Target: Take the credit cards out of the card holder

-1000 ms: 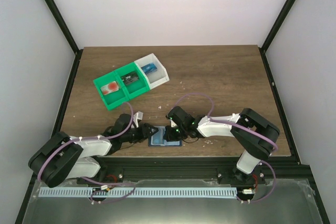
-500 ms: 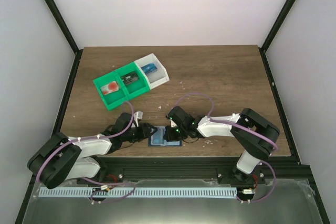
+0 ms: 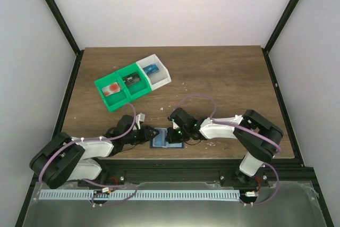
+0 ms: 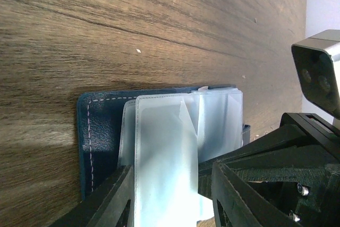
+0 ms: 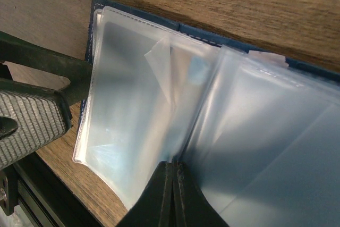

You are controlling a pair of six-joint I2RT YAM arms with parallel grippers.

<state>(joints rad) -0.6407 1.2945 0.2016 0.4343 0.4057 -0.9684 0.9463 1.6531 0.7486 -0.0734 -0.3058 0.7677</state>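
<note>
Opened card holder (image 3: 166,140) flat on the table (image 3: 223,73), directly beneath both grippers. Right gripper (image 5: 171,169), jaws together, pins the fold between the clear sleeves (image 5: 133,115). Left gripper (image 4: 170,187), jaws apart, straddles one sleeve. Step judged: seeking a card. The next move calls for pinching a card edge, not plastic.

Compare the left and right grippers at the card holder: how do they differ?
The left gripper has its jaws apart, astride a clear sleeve; the right gripper has its jaws shut. The left gripper reaches in from the left side of the card holder; the right gripper presses at the fold between sleeves. Both sit low over the open card holder.
</note>
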